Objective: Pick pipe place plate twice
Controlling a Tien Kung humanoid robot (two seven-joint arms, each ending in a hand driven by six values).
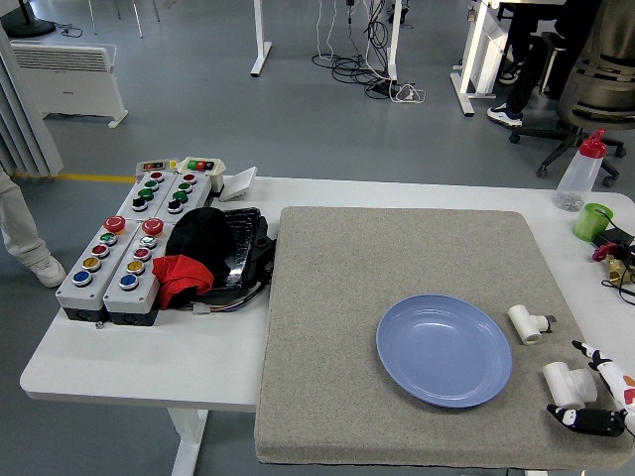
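At the lower right corner of the frame, the right hand (pixel 593 395) is seen with fingers spread around the near white plastic pipe fitting (pixel 562 383), not clamped yet. A second white pipe fitting (pixel 525 322) sits just above it. The blue round plate (pixel 444 349) is empty, so both placements are left. Everything's laid on a grey felt mat (pixel 347 297) over the white table (pixel 129 362); grey office floor behind.

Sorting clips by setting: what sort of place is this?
Probably a robotics lab or workshop: grey push-button control boxes on the white table, tangled floor cables, and office chairs behind.
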